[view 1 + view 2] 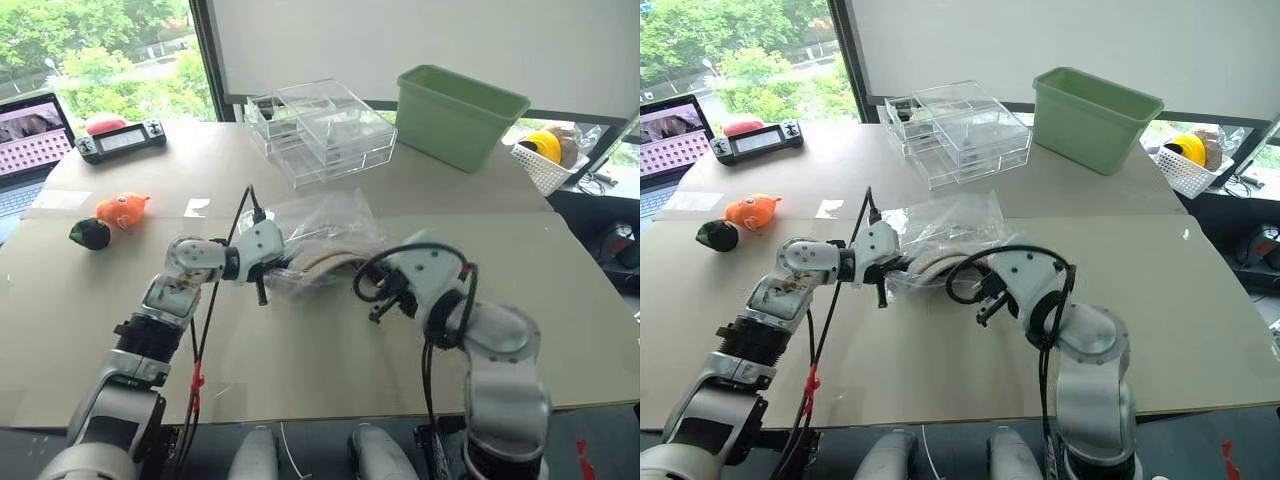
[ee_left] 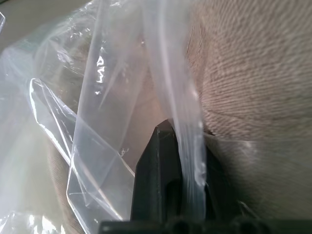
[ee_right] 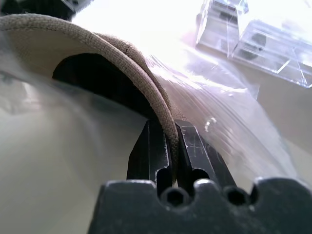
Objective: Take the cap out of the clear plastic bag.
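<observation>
1. Wrist cams give the real detail: the right wrist view has the right gripper (image 3: 170, 141) pinched tight on the cap (image 3: 97, 44), its edge sandwiched between the two fingers (image 3: 146, 151).
2. Left wrist view has the left gripper (image 2: 183, 156) clamped on a fold of the clear plastic bag (image 2: 97, 122), with beige fabric right behind the film.
3. From the head views you just get both arms meeting mid-table, bag and cap bunched between them and raised off the table (image 1: 300, 380), cap mostly still inside.
4. Behind that sit clear acrylic drawer boxes (image 1: 320, 130) and a green bin (image 1: 455, 115); can't see what's in the bin.
5. Off to the robot's left: orange plush toy (image 1: 122, 210), a dark round thing (image 1: 90, 234), a handheld controller (image 1: 122, 140) and a laptop (image 1: 30, 145).
6. White basket (image 1: 545, 160) at the far right holds something yellow.
</observation>
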Motion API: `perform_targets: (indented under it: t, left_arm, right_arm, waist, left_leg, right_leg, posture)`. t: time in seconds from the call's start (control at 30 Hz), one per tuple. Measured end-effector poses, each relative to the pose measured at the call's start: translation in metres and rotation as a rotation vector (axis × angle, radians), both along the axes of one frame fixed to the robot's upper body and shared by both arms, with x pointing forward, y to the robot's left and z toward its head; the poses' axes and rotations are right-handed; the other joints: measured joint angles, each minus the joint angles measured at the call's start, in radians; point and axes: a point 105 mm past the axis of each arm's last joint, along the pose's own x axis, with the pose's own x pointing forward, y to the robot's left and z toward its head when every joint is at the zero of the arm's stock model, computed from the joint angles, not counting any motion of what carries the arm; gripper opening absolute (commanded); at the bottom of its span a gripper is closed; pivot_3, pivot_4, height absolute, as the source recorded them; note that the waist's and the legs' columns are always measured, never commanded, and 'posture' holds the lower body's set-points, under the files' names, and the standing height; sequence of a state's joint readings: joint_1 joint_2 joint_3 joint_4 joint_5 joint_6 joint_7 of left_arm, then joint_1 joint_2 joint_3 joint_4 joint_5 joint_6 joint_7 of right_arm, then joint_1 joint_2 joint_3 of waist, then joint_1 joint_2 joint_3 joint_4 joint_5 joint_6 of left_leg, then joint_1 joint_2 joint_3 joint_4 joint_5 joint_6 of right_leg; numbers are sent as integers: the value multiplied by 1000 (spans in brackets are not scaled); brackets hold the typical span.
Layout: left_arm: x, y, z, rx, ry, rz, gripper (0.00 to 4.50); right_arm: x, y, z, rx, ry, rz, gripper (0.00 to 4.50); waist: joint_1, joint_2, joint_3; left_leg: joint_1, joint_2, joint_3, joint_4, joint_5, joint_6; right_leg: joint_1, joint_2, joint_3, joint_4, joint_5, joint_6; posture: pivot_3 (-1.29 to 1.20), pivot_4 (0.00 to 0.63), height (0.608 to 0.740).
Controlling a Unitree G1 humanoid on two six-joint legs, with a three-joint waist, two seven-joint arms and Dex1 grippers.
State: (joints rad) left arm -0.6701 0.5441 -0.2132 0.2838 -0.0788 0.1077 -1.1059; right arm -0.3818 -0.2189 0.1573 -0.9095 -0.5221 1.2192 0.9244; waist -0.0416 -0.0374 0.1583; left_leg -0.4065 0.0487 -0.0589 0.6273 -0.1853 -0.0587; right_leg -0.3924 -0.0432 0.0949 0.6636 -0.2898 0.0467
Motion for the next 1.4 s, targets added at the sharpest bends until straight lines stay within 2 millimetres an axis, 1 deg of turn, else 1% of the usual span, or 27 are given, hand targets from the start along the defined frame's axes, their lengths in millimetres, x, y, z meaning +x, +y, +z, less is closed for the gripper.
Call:
perform_targets:
  t: [0.03,0.07,0.13,0.27,0.33,0.4,0.43,0.5,0.6,0.63,0.73,0.77,0.83,0.93,1.0,1.1,1.2,1.23,1.3,1.37,1.4]
  left_arm:
    - [1,1,-1,0,3,6,0]
    - [1,2,-2,2,7,10,0]
    - [1,2,-4,5,11,14,0]
    - [3,4,-6,7,16,27,0]
    - [3,4,-6,9,15,30,0]
    - [4,6,-6,11,13,35,0]
    - [4,6,-5,11,11,35,0]
    - [3,5,-4,5,7,32,0]
    - [3,7,2,-6,-17,28,0]
    - [3,6,3,-6,-20,26,0]
    - [2,5,-4,9,-2,24,0]
    - [2,4,-6,12,3,22,0]
    - [2,4,-7,12,5,21,0]
    - [2,3,-7,12,3,20,0]
    - [2,4,-8,16,4,22,0]
    - [0,6,-8,44,-48,2,0]
    - [-6,21,-12,124,-169,-45,0]
    - [-8,28,-13,147,-217,-57,0]
    - [-11,37,-13,163,-288,-70,0]
    - [-12,48,-8,166,-383,-67,0]
    - [-12,52,-3,160,-438,-59,0]
  right_arm:
    - [3,-10,0,-12,14,-44,99]
    - [5,-16,-1,-18,31,-68,99]
    - [6,-20,-6,14,78,-106,99]
    - [6,-10,-14,131,163,-127,99]
    - [5,-4,-14,188,192,-127,99]
    - [5,1,-8,284,225,-109,99]
    - [1,6,1,417,245,-56,99]
    - [-5,9,14,509,229,32,99]
    - [-14,1,26,623,222,166,99]
    - [-20,0,30,655,217,234,99]
    - [-51,0,44,701,179,520,99]
    - [-61,0,48,714,163,589,99]
    - [-69,-3,52,751,135,647,99]
    - [-72,-13,67,866,36,668,99]
    - [-66,-21,78,906,-18,638,99]
    - [-47,-43,102,1016,-125,511,99]
    - [-26,-66,116,1134,-182,337,99]
    - [-19,-74,117,1169,-186,267,99]
    - [-12,-81,116,1164,-196,177,99]
    - [-3,-80,109,1080,-182,66,99]
    - [1,-78,105,990,-181,13,99]
  waist:
    - [2,0,0]
    - [3,0,0]
    - [1,0,0]
    - [-6,1,1]
    - [-5,1,1]
    - [-5,1,1]
    - [-4,1,1]
    - [-3,2,1]
    - [2,4,3]
    - [3,4,3]
    - [-1,9,7]
    - [-1,9,7]
    - [-4,9,8]
    - [-7,10,8]
    - [-6,10,8]
    - [-5,11,9]
    - [-7,11,9]
    - [-6,11,9]
    - [-5,12,9]
    - [-4,12,9]
    - [-4,12,9]
  left_leg:
    - [0,0,0,0,0,0]
    - [0,0,0,-1,0,0]
    - [-1,0,0,-1,0,0]
    - [-1,0,0,-1,0,0]
    - [-1,0,0,-1,0,0]
    - [-1,0,0,-1,0,0]
    - [-2,0,0,-1,0,0]
    - [-2,0,-1,-1,0,0]
    - [-4,0,0,-1,0,0]
    - [-4,0,-1,-1,0,0]
    - [-4,0,-1,-1,0,0]
    - [-4,0,-1,-1,0,0]
    - [-4,0,-1,-1,0,0]
    - [-3,0,0,-1,0,0]
    - [-2,0,0,-1,0,0]
    - [-3,0,0,-2,0,0]
    - [-6,0,1,-5,0,0]
    - [-8,0,1,-5,0,0]
    - [-9,0,1,-6,0,0]
    - [-11,0,1,-6,0,0]
    - [-13,-1,1,-6,0,0]
  right_leg:
    - [0,0,0,0,0,0]
    - [0,0,0,0,0,0]
    - [-2,0,0,0,0,0]
    - [-2,0,1,1,0,0]
    - [-2,0,1,2,0,0]
    - [-2,0,0,1,0,0]
    - [-3,0,0,2,0,0]
    - [-3,0,0,1,0,0]
    - [-4,0,0,0,2,-3]
    - [-4,0,0,0,2,-3]
    - [-4,0,0,1,2,-3]
    - [-4,0,0,1,2,-3]
    - [-4,0,0,1,2,-3]
    - [-3,0,0,2,1,-1]
    - [-3,0,0,2,1,-1]
    - [-4,0,1,1,2,-3]
    - [-11,0,2,3,4,-7]
    - [-13,0,2,4,5,-8]
    - [-14,0,2,3,5,-8]
    - [-14,-1,2,1,5,-8]
    - [-15,-2,2,1,5,-8]
  posture:
    - [0,150,735]
    - [0,150,735]
    - [0,150,735]
    - [0,150,735]
    - [0,150,735]
    - [0,150,735]
    - [0,150,735]
    - [0,150,735]
    - [0,150,735]
    - [0,150,735]
    - [0,150,735]
    - [0,150,735]
    - [0,150,735]
    - [0,150,735]
    - [0,150,735]
    - [0,150,735]
    - [0,150,735]
    - [0,150,735]
    - [0,150,735]
    - [0,150,735]
    - [0,150,735]
